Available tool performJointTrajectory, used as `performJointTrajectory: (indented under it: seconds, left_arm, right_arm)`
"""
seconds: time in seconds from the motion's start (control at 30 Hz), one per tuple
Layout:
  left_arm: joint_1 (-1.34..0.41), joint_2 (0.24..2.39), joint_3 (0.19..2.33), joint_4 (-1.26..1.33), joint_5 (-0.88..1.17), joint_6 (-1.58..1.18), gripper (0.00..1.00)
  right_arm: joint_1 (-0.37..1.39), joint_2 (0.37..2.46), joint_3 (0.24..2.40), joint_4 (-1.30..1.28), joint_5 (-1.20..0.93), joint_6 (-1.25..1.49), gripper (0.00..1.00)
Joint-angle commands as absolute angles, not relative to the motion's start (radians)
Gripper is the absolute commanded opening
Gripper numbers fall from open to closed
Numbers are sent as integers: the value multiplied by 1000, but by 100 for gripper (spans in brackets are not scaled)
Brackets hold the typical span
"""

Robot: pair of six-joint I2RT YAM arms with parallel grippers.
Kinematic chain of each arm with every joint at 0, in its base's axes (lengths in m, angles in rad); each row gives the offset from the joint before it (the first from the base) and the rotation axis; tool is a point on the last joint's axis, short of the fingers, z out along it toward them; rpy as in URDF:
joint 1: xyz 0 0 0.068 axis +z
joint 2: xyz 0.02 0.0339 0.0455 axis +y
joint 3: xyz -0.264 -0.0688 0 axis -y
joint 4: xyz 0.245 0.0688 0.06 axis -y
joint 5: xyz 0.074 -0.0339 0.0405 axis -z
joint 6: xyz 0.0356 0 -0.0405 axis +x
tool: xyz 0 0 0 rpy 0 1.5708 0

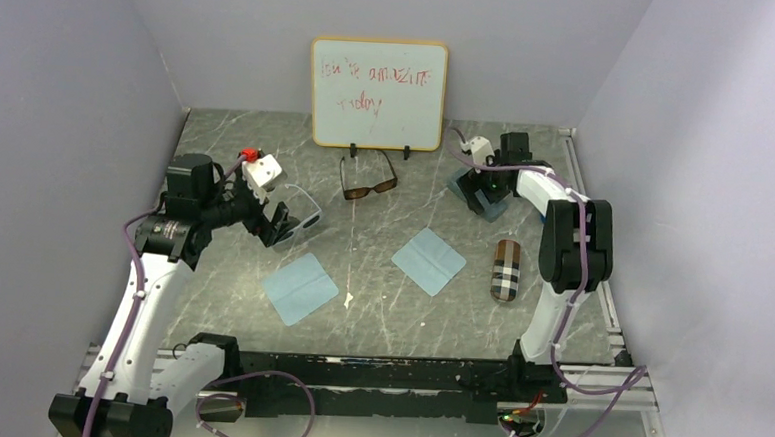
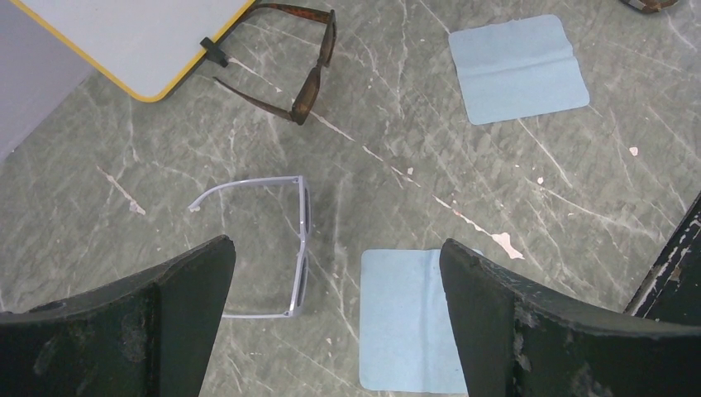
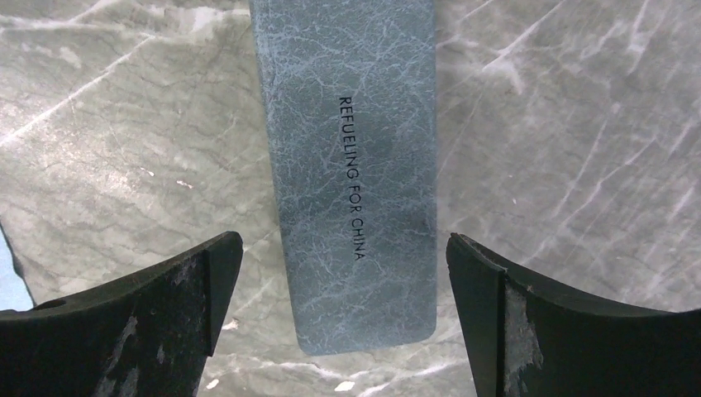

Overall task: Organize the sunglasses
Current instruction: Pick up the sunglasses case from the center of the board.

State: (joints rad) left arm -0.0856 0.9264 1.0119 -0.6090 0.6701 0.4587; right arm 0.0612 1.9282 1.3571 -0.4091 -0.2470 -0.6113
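The white-framed sunglasses (image 2: 298,248) lie unfolded on the marble table, just inside my left gripper's left finger as the left wrist view shows them. From above, they (image 1: 309,217) peek out beside my left gripper (image 1: 279,225), which hovers over them, open and empty (image 2: 336,248). The brown sunglasses (image 1: 368,183) rest unfolded in front of the whiteboard, also seen in the left wrist view (image 2: 310,83). My right gripper (image 1: 487,199) hangs at the back right, open (image 3: 343,240), straddling the near end of a grey-blue case (image 3: 351,165) without touching it.
A plaid case (image 1: 506,270) lies right of centre. Two light-blue cloths (image 1: 301,287) (image 1: 429,261) lie flat mid-table. A small whiteboard (image 1: 377,93) stands at the back wall. Grey walls close in three sides; a black rail (image 1: 375,373) runs along the near edge.
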Motion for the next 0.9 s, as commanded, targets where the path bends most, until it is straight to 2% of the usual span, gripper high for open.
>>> performJointTrajectory:
  seconds: [0.0,0.13,0.3,0.53,0.67,0.87]
  left_arm:
    - [-72,918,1006,-587,713,474,99]
    - [-65,916,1004,-589,723,474,99]
    - [-57,913,1001,-589,734,472,99]
    - [-43,904,998,-587,761,468,99]
    - [-33,899,995,-586,779,465,99]
    - [-28,896,995,-584,782,462,99]
  right_arm:
    - [51,1943,1358,-385,-262,-611,100]
    - [37,1946,1364,-396,-304,-601,99]
    - [13,1946,1395,-456,-404,-595,89]
    - [7,1960,1392,-433,-377,-558,89]
    - [7,1966,1396,-442,-394,-557,79]
    - [7,1988,1414,-439,-352,-533,77]
